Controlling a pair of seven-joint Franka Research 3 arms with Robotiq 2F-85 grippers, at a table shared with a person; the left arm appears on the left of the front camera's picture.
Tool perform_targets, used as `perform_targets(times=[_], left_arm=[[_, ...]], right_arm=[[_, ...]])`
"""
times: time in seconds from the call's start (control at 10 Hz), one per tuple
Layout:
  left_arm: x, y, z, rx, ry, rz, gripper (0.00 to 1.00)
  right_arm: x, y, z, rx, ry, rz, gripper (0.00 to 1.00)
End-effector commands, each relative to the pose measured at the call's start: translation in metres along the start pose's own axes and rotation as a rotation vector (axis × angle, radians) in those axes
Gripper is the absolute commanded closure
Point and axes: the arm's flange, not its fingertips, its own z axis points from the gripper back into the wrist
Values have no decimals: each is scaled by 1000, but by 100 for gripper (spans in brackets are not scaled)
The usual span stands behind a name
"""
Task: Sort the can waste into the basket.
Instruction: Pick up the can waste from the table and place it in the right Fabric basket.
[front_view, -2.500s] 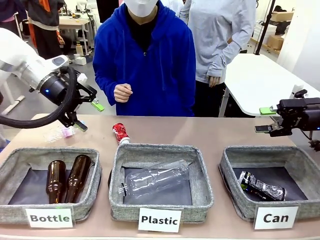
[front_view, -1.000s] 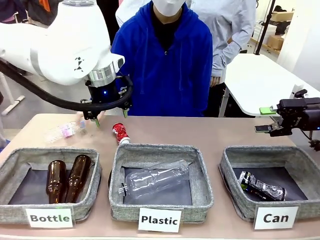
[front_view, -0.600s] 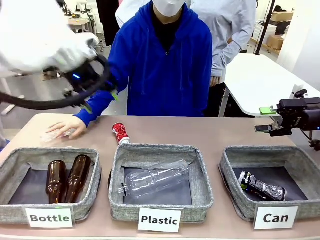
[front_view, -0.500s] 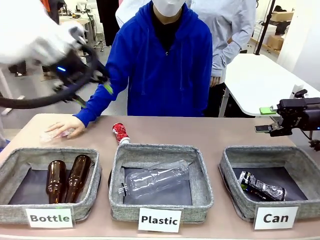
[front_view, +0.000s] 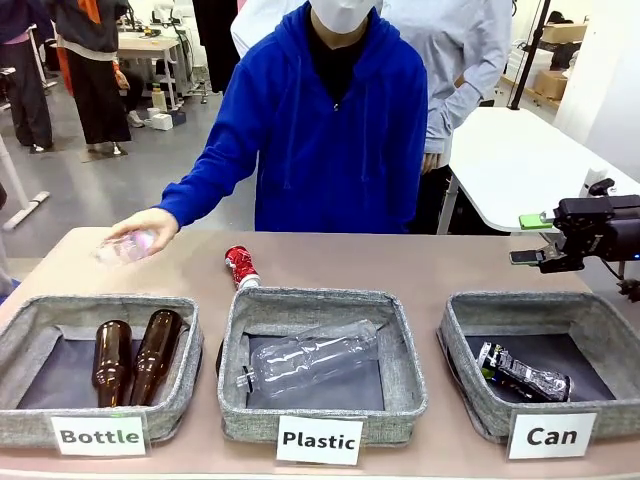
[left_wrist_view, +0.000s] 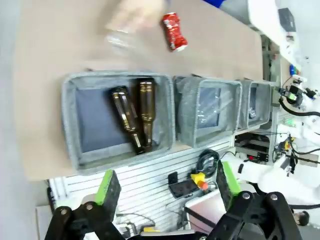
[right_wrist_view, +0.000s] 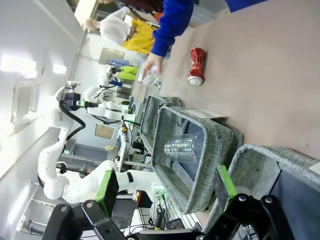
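**Red can on the table, both grippers wide and empty**

Three grey baskets line the near edge of the table (front_view: 450, 270). The right one, carded "Can" (front_view: 530, 301), is the task's basket; a dark crushed piece (front_view: 523, 375) lies on its lining, towards the near left. The middle basket, "Plastic" (front_view: 405, 370), holds a clear bottle (front_view: 310, 355) on its side. The left basket, "Bottle" (front_view: 20, 335), holds two brown bottles (front_view: 135, 360) side by side, necks pointing near.

Just beyond the far rim of the Plastic basket, near its left corner, a dented red can (front_view: 240, 266) lies on its side on the bare table, well apart from the Can basket.

Beyond the Can basket, at the far right, the right gripper (front_view: 528, 240) hangs above the table, pointing left. Its fingers stand wide with nothing between them.

At the far left, a person's hand (front_view: 150, 222) in a blue sleeve holds a small clear bottle (front_view: 122, 246) just above the table.

The left gripper (left_wrist_view: 167, 184) is high up, looking down on the Bottle basket and the red can. Its fingers are spread wide and hold nothing.
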Motion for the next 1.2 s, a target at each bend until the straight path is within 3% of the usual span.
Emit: perform_targets(times=[0.0, 0.2, 0.4, 0.8, 1.1], left_arm=[[4, 50, 1, -69, -5, 63, 0], [-7, 111, -8, -198, -14, 153, 0], [-7, 130, -26, -217, 10, 178, 0], [10, 126, -37, -192, 52, 204, 0], [20, 88, -42, -162, 88, 200, 0]], right_arm=[[2, 2, 0, 9, -12, 3, 0], [2, 2, 0, 9, -12, 3, 0], [2, 2, 0, 9, -12, 3, 0], [2, 2, 0, 9, -12, 3, 0], [2, 2, 0, 9, -12, 3, 0]])
